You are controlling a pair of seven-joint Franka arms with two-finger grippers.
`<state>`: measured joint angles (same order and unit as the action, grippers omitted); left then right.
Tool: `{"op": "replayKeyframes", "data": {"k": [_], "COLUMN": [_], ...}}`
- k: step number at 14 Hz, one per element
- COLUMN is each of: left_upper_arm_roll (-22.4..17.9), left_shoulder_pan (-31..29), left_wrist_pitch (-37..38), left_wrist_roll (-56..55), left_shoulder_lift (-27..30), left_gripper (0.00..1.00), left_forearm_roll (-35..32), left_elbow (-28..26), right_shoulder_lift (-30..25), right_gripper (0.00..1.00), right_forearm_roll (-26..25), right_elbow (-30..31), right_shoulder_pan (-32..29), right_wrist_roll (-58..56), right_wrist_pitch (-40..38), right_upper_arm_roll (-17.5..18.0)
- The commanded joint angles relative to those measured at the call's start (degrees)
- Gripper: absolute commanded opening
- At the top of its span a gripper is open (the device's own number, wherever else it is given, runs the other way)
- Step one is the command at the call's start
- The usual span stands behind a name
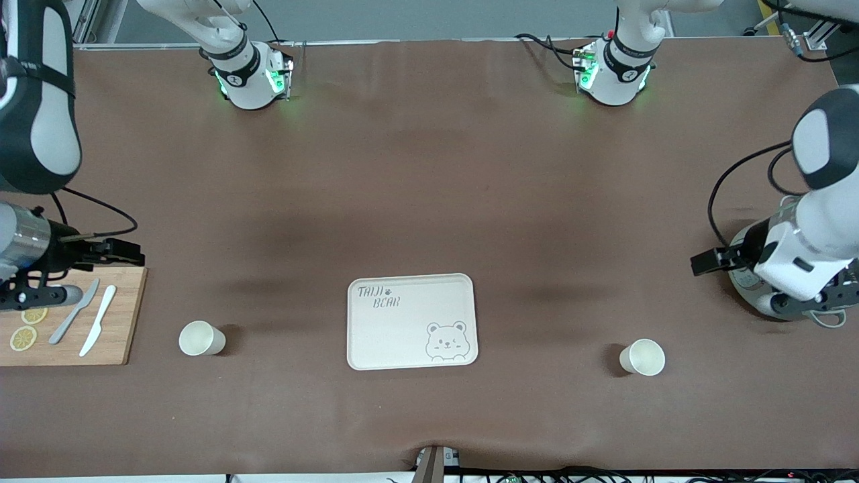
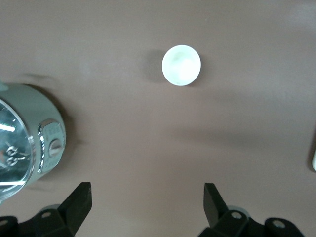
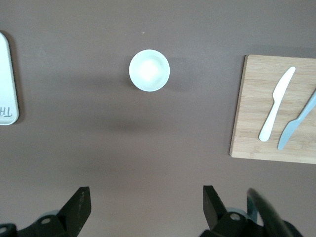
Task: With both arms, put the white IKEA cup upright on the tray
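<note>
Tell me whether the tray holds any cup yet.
Empty. The tray shows only its print; both cups stand on the table beside it.

Tray (image 1: 411, 315): cream, rectangular with rounded corners and a raised rim, lying flat on the table midway between the two cups, holding nothing; "TAIJI BEAR" and a bear face are showing on it.
Cup toward the right arm's end (image 1: 200, 339): white, standing upright, mouth opening upward, sitting between the tray and the wooden board.
Cup toward the left arm's end (image 1: 643, 357): white, standing upright, sitting well apart from the tray.
</note>
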<state>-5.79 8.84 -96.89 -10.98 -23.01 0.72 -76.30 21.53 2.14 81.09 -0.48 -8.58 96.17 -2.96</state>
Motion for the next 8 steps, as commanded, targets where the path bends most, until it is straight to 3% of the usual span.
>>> {"op": "replayKeyframes", "data": {"k": [1,8], "left_upper_arm_roll": [0.0,0.0], "left_shoulder_pan": [-0.3,-2.3], "left_wrist_pitch": [-3.4,-15.9], "left_wrist_roll": [0.1,0.2], "left_shoulder_lift": [-2.3,-11.1], "left_gripper": [1.0,1.0], "left_forearm_roll": [-1.2,-1.2], "left_elbow": [0.5,0.3], "right_shoulder_lift": [1.8,7.0], "right_gripper": [1.0,1.0], "right_forearm_roll": [-0.2,0.0], "right_elbow": [0.1,0.1], "right_shoulder_pan": [0.4,0.4], "right_wrist_roll": [0.6,0.5], "right_wrist_pitch": [2.1,7.0], "right_upper_arm_roll": [0.1,0.1]}}
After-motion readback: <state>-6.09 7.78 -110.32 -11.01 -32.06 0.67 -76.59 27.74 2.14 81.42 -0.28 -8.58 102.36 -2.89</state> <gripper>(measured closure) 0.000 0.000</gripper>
